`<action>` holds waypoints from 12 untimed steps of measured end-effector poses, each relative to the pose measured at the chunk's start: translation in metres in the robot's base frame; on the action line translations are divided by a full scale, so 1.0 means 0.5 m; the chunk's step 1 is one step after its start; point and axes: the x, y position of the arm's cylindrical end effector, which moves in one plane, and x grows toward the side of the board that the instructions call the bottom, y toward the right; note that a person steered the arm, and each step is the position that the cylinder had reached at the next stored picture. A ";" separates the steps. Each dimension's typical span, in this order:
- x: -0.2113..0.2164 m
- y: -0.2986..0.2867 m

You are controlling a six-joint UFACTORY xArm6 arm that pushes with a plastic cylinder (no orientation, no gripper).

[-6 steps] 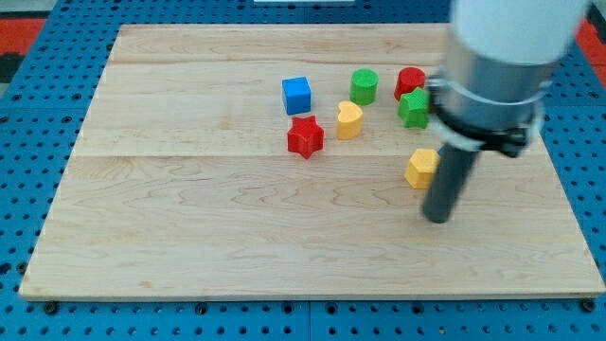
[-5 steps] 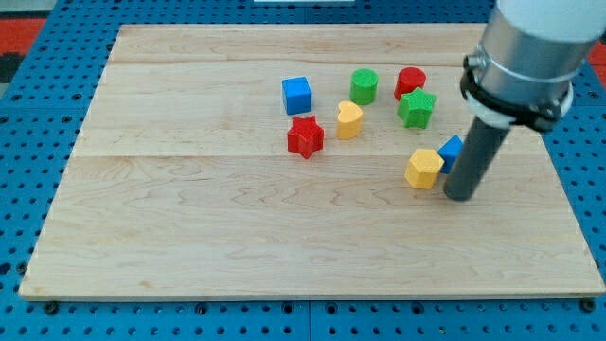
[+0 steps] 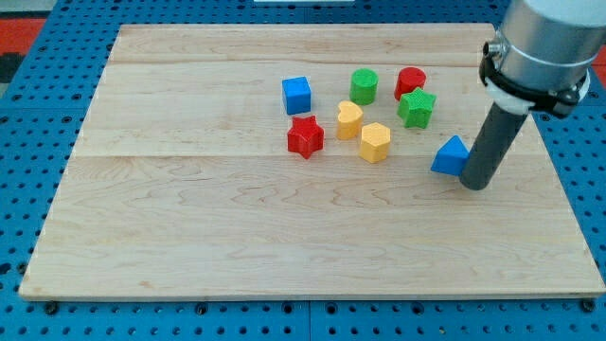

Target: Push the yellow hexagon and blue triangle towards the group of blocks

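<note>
The yellow hexagon (image 3: 375, 142) lies right beside the yellow heart (image 3: 349, 120), at the lower right edge of the group. The blue triangle (image 3: 451, 156) lies apart, to the right of the hexagon and below the green star (image 3: 416, 108). My tip (image 3: 476, 186) rests on the board just right of the blue triangle, touching or nearly touching its right side. The group also holds a blue cube (image 3: 296, 95), a red star (image 3: 305, 136), a green cylinder (image 3: 364, 86) and a red cylinder (image 3: 410, 82).
The wooden board (image 3: 189, 218) sits on a blue pegboard (image 3: 19, 189). The arm's white and black body (image 3: 540, 47) hangs over the board's upper right corner. The board's right edge is close behind my tip.
The yellow hexagon has moved up and to the left, ending next to the yellow heart. My tip has moved right and up, to the right side of the blue triangle, which now shows fully.
</note>
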 end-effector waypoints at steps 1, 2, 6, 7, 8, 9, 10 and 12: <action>-0.057 -0.020; -0.086 -0.059; -0.165 -0.016; -0.165 -0.056; -0.165 -0.089; -0.165 -0.073; -0.174 -0.055; -0.142 0.020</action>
